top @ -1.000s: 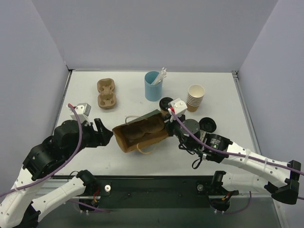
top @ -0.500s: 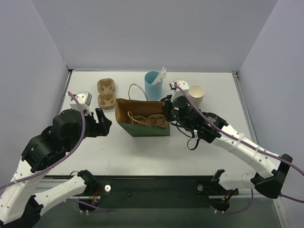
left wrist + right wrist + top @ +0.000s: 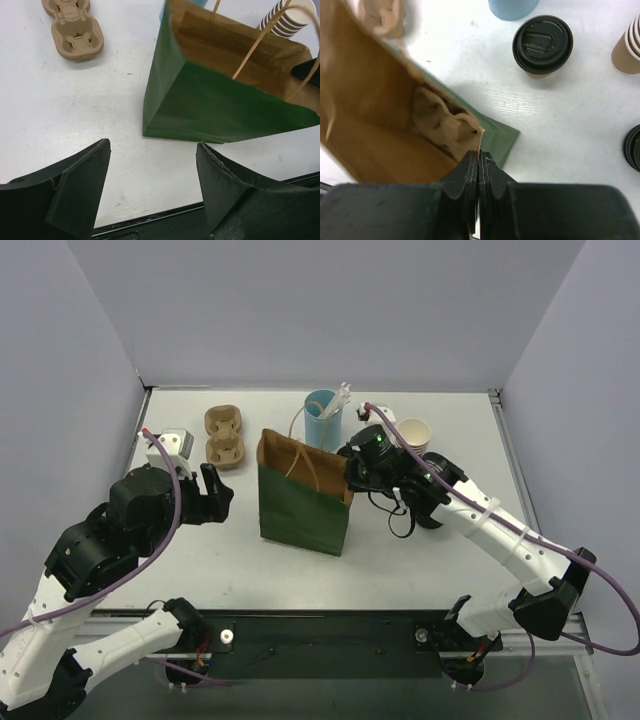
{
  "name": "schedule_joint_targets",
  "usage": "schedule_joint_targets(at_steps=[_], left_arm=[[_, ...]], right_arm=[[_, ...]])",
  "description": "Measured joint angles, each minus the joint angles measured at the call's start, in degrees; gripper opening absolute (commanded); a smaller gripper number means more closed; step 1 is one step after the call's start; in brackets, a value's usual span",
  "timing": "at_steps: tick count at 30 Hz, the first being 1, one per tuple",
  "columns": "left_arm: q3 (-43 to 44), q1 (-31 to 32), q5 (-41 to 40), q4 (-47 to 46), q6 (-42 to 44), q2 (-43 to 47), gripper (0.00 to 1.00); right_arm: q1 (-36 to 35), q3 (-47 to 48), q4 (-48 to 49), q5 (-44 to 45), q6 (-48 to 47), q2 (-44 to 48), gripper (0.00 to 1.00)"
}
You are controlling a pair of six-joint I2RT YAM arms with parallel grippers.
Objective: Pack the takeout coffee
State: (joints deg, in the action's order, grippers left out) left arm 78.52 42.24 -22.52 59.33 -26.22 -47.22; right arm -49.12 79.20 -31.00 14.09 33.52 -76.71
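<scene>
**White worktop boxed in by pale walls**

We see a white worktop point(image 3: 230, 560) closed in by plain lavender-grey panels: a back wall point(image 3: 320, 310) along its far edge, a left wall point(image 3: 60, 360) and a right wall point(image 3: 590, 360). The light is even and the shadows soft. Along the near edge runs what may be a dark metal rail point(image 3: 330, 635).

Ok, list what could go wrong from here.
The right gripper pinches the rim of the green bag; if it slips or lets go, the bag may topple. The takeout coffee stands beside the bag; the open left gripper, reaching across, could knock the bag.
</scene>
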Motion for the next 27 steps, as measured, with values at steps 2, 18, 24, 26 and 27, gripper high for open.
schedule_joint_targets(at_steps=[2, 18, 24, 26, 27], left_arm=[[0.1, 0.0, 0.0, 0.0, 0.3, -0.1, 0.79], [3.5, 0.0, -0.3, -0.6, 1.2, -6.6, 0.79], [4.0, -0.2, 2.1, -5.3, 1.3, -13.0, 0.77], [4.1, -1.0, 3.3, -6.6, 1.3, -15.6, 0.74], [4.3, -1.5, 3.7, -6.8, 1.3, -16.7, 0.73]], right_arm=[[0.0, 4.3, -1.8, 0.0, 1.2, -1.5, 0.0], [-0.1, 10.0, -10.4, 2.0, 4.9, -0.8, 0.4], [0.1, 15.0, -10.8, 4.1, 0.2, -0.8, 0.41], [0.1, 16.3, -10.8, 4.8, -1.5, -0.8, 0.41], [0.1, 16.8, -10.8, 5.1, -2.3, -0.8, 0.42]])
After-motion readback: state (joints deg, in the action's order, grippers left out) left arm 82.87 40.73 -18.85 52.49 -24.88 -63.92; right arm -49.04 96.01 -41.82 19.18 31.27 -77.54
